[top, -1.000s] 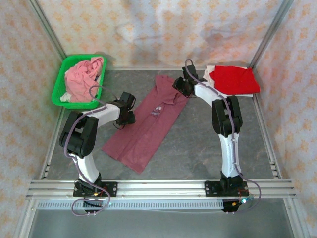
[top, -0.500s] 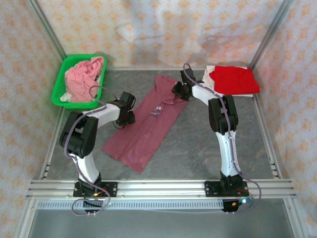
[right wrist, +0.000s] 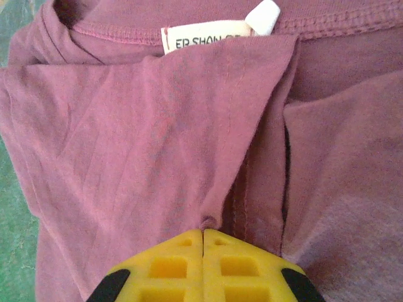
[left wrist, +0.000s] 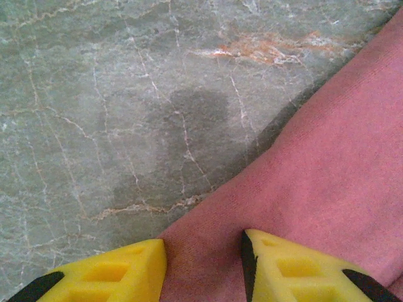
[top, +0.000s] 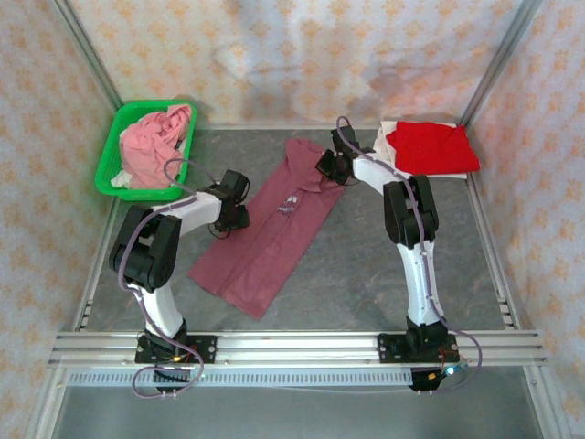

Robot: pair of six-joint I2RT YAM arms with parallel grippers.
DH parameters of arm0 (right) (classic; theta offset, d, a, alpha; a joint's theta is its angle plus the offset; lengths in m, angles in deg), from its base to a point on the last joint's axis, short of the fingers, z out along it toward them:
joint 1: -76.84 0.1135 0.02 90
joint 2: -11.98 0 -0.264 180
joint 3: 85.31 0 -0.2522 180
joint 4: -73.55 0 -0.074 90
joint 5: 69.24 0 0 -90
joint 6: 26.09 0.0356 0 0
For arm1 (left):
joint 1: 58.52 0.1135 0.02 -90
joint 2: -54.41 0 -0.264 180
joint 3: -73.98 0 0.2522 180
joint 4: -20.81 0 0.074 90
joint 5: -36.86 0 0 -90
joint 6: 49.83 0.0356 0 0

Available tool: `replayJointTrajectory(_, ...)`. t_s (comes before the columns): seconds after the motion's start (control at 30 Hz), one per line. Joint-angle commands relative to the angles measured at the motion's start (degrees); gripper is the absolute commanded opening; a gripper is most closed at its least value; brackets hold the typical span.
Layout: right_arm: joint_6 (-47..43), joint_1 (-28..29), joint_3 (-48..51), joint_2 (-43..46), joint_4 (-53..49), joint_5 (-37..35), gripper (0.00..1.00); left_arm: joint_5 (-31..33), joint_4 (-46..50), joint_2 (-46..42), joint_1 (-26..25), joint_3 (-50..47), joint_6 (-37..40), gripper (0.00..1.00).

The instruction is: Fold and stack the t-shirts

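Maroon shirt [top: 274,224]: on the bench [top: 366,274], folded lengthwise only.
Right claw [right wrist: 203,233]: clamped on cloth by its collar.
Left claw [left wrist: 204,248]: spread, straddling its edge.
Red shirt [top: 428,146]: folded, stacked far right.
Pink shirt [top: 151,137]: unfolded in basket [top: 108,165].

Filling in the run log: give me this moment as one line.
stage: folding maroon t-shirt | left gripper: open over its edge | right gripper: shut on fold near collar | red t-shirt: folded, far right

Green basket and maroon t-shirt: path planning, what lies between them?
Top view: bare table and the left arm, left tool at the maroon t-shirt's edge.
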Motion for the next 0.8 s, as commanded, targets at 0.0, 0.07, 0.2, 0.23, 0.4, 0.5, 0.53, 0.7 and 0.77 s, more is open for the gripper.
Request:
replayJointTrajectory(0.0,0.7,-0.1,3.5,6.0,3.3,-3.3,0.00,1.7,-0.3,0.2,0.4,-2.0,-1.4,0.38)
replayJointTrajectory(0.07,1.8,-0.4,6.9,8.2,6.2,-4.0,0.00,1.6,-0.5,0.2,0.4,-2.1,-1.6,0.38)
replayJointTrajectory(0.2,4.0,-0.6,12.5,11.9,11.0,-4.5,0.00,1.5,-0.5,0.6,0.4,-2.0,-2.0,0.38)
replayJointTrajectory(0.23,4.4,-0.6,13.7,12.5,11.9,-4.7,0.00,1.5,-0.5,0.7,0.4,-2.0,-2.0,0.38)
replayJointTrajectory(0.4,6.9,-0.7,17.3,14.0,15.0,-3.9,0.00,1.8,-0.3,0.7,0.4,-1.9,-2.0,0.38)
replayJointTrajectory(0.5,9.7,-0.6,20.3,15.0,18.3,-3.2,0.00,1.9,-0.3,0.6,0.5,-1.9,-2.2,0.38)
replayJointTrajectory(0.53,10.7,-0.7,21.4,15.5,19.5,-3.2,0.00,1.9,-0.2,0.7,0.5,-1.9,-2.2,0.38)
replayJointTrajectory(0.7,12.9,-0.6,25.4,18.0,22.1,-4.7,0.00,2.0,-0.5,0.4,0.5,-2.5,-2.4,0.39)
replayJointTrajectory(0.77,12.9,-0.6,25.8,18.6,20.0,-7.2,0.00,2.0,-0.5,0.4,0.5,-2.6,-2.5,0.38)
